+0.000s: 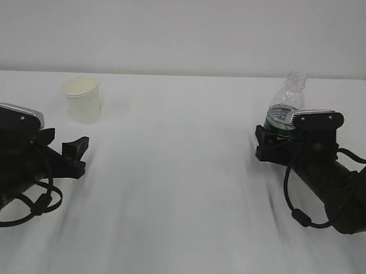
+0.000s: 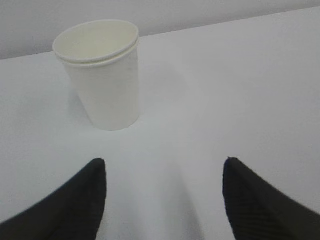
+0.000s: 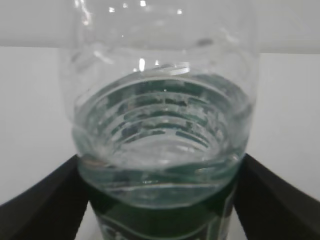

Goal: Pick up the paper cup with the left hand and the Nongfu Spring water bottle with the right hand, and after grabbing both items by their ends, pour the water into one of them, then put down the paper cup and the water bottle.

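The paper cup (image 1: 82,99) stands upright at the back left of the white table; in the left wrist view the paper cup (image 2: 102,75) sits ahead and left of the fingers. My left gripper (image 1: 77,156) (image 2: 164,167) is open, low over the table and short of the cup, holding nothing. The Nongfu Spring water bottle (image 1: 287,99) (image 3: 160,100) stands upright at the right, capless, with water (image 3: 160,175) to about halfway up. My right gripper (image 1: 270,143) (image 3: 161,157) is wide open with its fingers on either side of the bottle at the green label (image 3: 160,220).
The white table (image 1: 181,174) runs back to a plain pale wall. Nothing else lies between the two arms. Black cables loop under both wrists.
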Available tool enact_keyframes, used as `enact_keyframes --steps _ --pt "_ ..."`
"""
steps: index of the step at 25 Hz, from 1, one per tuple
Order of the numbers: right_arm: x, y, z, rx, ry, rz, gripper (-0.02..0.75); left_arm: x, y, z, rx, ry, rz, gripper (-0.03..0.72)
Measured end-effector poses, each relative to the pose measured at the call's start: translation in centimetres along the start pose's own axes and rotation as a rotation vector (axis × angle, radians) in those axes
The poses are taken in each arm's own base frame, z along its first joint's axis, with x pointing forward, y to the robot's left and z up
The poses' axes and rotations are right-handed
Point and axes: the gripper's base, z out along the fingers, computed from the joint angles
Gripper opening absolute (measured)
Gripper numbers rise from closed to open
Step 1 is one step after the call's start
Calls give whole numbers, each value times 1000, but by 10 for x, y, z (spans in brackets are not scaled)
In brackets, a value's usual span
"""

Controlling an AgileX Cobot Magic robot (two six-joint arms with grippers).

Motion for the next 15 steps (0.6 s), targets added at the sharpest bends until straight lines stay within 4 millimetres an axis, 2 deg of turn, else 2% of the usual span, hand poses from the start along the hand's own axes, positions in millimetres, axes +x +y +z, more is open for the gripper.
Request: enact_keyframes --steps 7,15 --pt "6 0 9 0 -1 0 666 1 0 1 0 5 1 524" --pt "-2 0 17 0 -37 1 665 11 0 4 -1 34 4 524"
